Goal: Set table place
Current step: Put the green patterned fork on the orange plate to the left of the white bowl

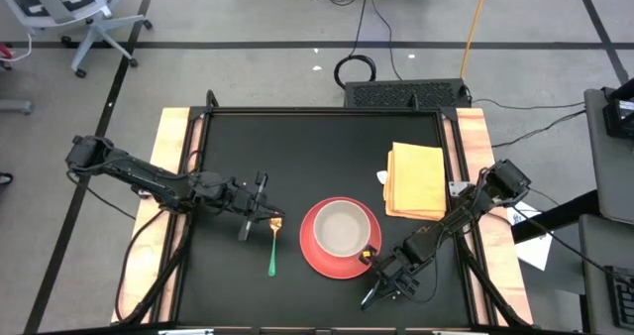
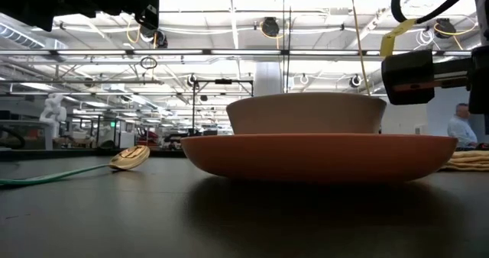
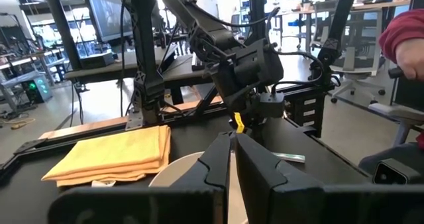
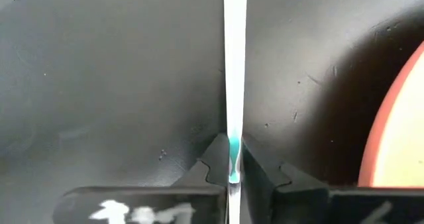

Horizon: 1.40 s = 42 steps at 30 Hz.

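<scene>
Right wrist view: our right gripper [image 4: 233, 168] is clamped on a thin white utensil [image 4: 234, 65] with a teal neck.
We see it low on the table [image 1: 317, 137], just beside the red plate [image 1: 315, 259] holding a bowl [image 1: 342, 227]. Left gripper [image 1: 260, 208] is closed and empty, beside the green spoon [image 1: 272, 246]. Yellow napkin [image 1: 416, 180] lies near the plate.

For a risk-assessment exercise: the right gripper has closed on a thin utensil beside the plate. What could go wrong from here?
1. The right gripper pinches the flat utensil across its thin edge, so it may twist or slip when lifted.
2. The red plate lies close beside it; a swing could knock it.
3. The left gripper sits by the spoon and could nudge it.
</scene>
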Motion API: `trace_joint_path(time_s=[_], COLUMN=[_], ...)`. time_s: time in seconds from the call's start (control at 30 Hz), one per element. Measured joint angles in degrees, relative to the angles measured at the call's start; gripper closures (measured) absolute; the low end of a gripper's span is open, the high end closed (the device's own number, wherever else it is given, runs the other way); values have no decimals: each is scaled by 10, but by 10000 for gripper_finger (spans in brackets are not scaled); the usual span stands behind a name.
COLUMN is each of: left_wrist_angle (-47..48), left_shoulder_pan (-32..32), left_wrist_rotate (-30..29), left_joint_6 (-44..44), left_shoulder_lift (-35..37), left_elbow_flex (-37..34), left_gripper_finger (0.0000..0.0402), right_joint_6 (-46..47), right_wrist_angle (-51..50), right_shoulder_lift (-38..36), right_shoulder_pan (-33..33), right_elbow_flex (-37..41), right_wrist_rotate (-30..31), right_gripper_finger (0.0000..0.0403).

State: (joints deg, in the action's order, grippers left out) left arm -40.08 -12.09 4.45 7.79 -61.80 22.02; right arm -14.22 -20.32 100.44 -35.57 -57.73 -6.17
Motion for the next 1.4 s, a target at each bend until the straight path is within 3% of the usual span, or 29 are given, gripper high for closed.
trace_joint_path(time_s=[0.33,0.73,0.9,1.4], left_wrist_angle=[1,1,1,1], left_shoulder_pan=[0,0,0,0], left_wrist_rotate=[0,0,0,0], left_joint_6=[4,6,5,4], left_shoulder_lift=[0,0,0,0], left_elbow_flex=[0,0,0,0], left_gripper_finger=[371,371,371,371], right_joint_6=[0,1,45,91], right_wrist_angle=[-76,-78,-75,-78], right_shoulder_lift=[-23,-24,-30,-177], right_shoulder_pan=[0,0,10,74], right_elbow_flex=[-52,-60,-60,-61], right_wrist_rotate=[6,6,6,36], right_gripper_finger=[394,394,393,394])
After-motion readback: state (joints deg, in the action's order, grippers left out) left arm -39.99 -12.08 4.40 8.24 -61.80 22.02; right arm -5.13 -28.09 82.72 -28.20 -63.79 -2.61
